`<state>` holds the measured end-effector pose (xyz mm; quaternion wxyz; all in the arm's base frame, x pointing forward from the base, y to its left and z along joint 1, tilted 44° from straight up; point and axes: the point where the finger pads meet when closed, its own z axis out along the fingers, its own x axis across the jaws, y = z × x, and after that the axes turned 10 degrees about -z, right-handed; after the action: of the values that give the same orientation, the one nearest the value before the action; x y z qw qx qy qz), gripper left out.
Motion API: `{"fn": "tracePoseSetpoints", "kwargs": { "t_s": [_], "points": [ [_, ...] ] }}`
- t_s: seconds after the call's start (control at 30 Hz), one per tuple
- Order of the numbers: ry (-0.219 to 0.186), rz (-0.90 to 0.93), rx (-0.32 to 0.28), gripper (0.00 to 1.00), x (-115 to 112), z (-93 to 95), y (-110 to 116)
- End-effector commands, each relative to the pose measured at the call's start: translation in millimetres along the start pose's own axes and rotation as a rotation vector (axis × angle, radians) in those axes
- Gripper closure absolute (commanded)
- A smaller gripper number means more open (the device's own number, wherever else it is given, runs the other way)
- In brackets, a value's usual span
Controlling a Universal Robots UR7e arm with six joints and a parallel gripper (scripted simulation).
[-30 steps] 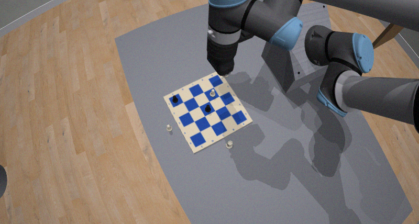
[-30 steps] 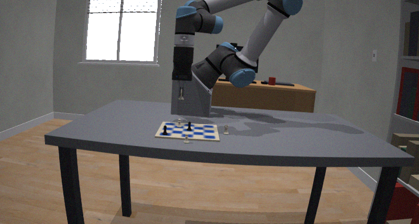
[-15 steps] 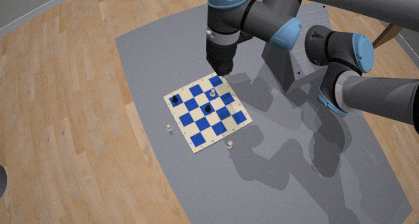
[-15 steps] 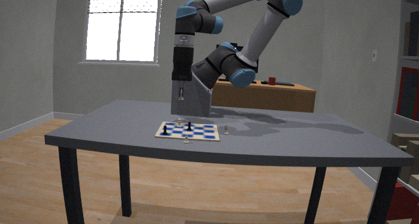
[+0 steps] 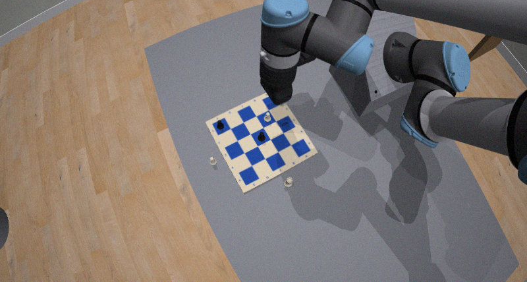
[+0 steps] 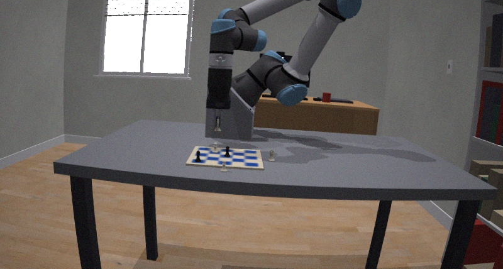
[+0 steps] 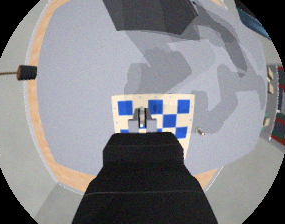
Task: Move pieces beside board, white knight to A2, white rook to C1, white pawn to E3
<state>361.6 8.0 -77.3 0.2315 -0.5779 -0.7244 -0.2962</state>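
Black and boxy, the two-finger gripper [image 6: 217, 126] is held upright above the far corner of the board, well clear of its surface. Its fingers are closed narrowly on a small white chess piece [image 6: 217, 124], which is carried in the air between them. The piece's kind cannot be told at this size. In the wrist view the gripper [image 7: 143, 117] is seen over the board's far row of squares, and in the top view the piece is hidden beneath the gripper body [image 5: 278, 97].

Below it, one blue-and-cream chequered board [image 5: 254, 156] is laid flat on the grey table top [image 5: 191, 77]. Three pieces are stood upright on the board: one white piece [image 5: 267, 116] on a blue square near the gripper, and two black pieces, one [image 5: 261, 136] near the middle and one [image 5: 220, 124] in a corner square.

Two more white pieces are stood on the table, off the board: one [image 5: 213, 160] just beside one edge, the other [image 5: 288, 181] just beside the adjoining edge. Four white pieces and two black pieces are thus counted in all.
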Motion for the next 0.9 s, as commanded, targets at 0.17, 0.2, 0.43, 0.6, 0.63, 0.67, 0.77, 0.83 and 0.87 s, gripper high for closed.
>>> {"fn": "tracePoseSetpoints", "kwargs": {
  "t_s": [0.17,0.2,0.43,0.6,0.63,0.67,0.77,0.83,0.87],
  "points": [
    [-0.003,0.002,-0.003,1.0,-1.9,43.8,1.4],
    [-0.003,0.002,-0.003,1.0,-1.9,47.1,1.5],
    [-0.003,0.002,-0.003,1.0,-2.0,59.1,1.6],
    [-0.005,0.001,-0.004,1.0,-2.8,58.9,2.5],
    [-0.005,0.001,-0.004,1.0,-2.8,58.9,2.5],
    [-0.005,0.001,-0.004,1.0,-2.8,58.9,2.5],
    [-0.006,0.001,-0.005,1.0,-3.4,58.0,2.7],
    [-0.006,0.001,-0.005,1.0,-3.5,57.9,2.8],
    [-0.006,0.001,-0.005,1.0,-3.4,57.9,2.7]
  ]
}}
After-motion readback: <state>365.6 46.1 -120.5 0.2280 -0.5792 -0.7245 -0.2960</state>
